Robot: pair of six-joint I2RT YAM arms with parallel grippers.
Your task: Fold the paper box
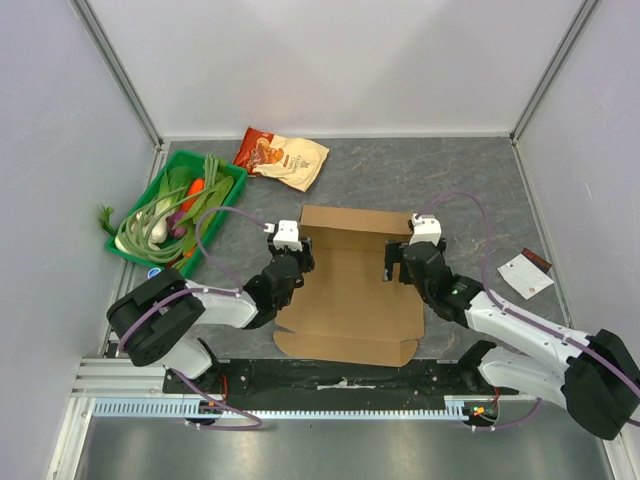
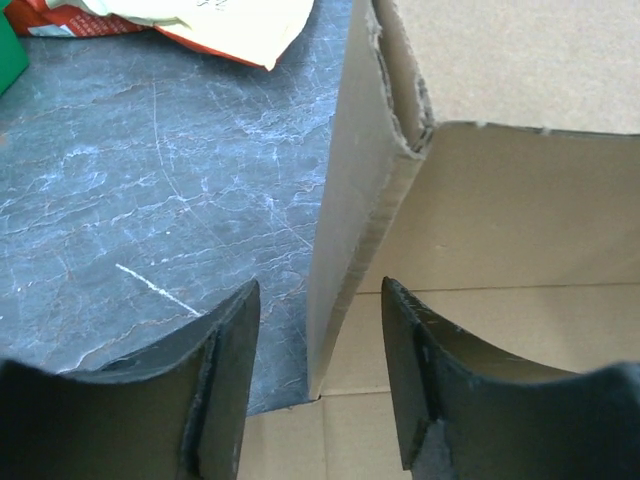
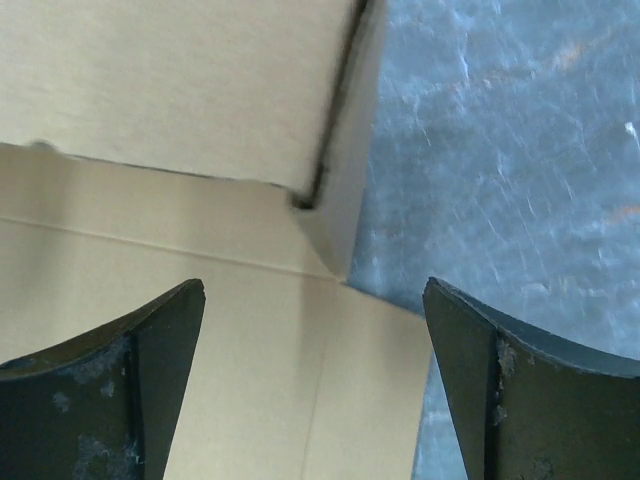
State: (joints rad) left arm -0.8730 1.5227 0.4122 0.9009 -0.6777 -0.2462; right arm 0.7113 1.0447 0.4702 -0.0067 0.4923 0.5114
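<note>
Brown corrugated cardboard box (image 1: pixel 350 300), back wall raised.
Left gripper (image 2: pixel 318 295) narrowly straddles its left flap; right gripper (image 3: pixel 314 290) gapes wide.

Over at ten o'clock on the grey marbled table (image 1: pixel 470 190) sits a green tray (image 1: pixel 238 176) piled with long pale-stemmed greens (image 1: pixel 160 215) and an orange carrot (image 1: pixel 193 190). A cream-and-red snack bag (image 1: pixel 283 157) lies flat at eleven o'clock, just beside the tray's far corner. A white card (image 1: pixel 525 275) lies at four o'clock, partly covering something dark red.
</note>
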